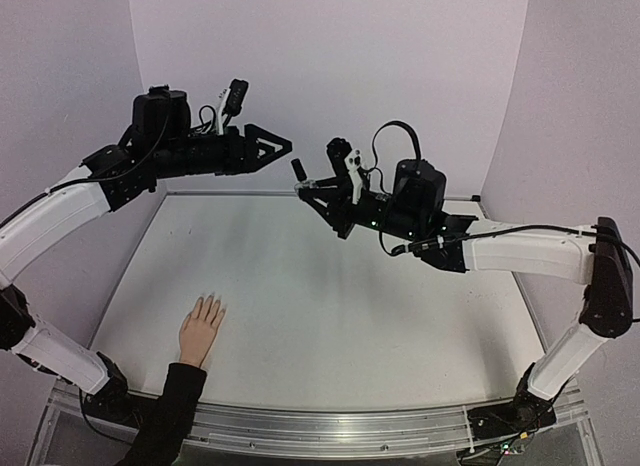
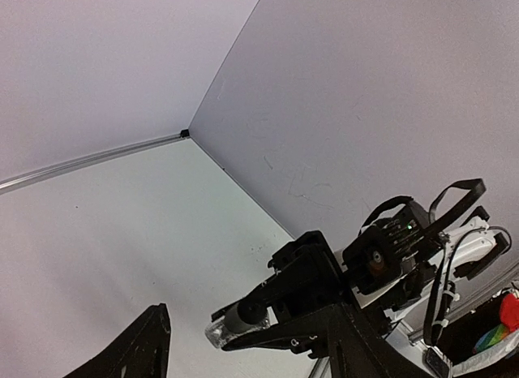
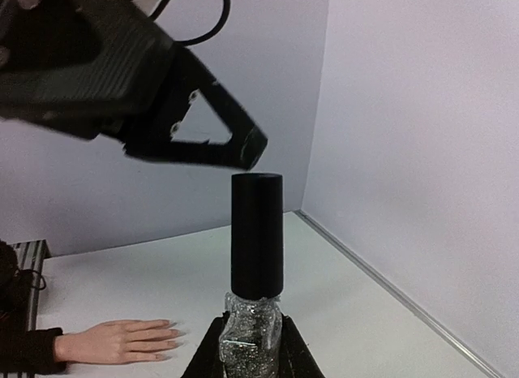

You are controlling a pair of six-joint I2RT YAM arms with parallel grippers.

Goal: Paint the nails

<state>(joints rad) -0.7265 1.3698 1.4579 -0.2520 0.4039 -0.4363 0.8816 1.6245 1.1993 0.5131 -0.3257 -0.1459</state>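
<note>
Right tool (image 1: 305,189) is clamping glittery clear black-capped bottle (image 3: 250,333) upright, likely for uncapping; left tool (image 1: 283,149) is hovering wide-open beside cap (image 3: 256,232); pale peach mannequin hand (image 1: 200,326) is lying flat, nails (image 1: 210,303) up.

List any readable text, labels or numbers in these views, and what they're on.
None readable in any view.
On the bottle: glittery body, black cap, no label visible.
On the arm housings: only green lights, no legible lettering.
The coloured object in the left wrist view's corner: too blurred to tell.
</note>
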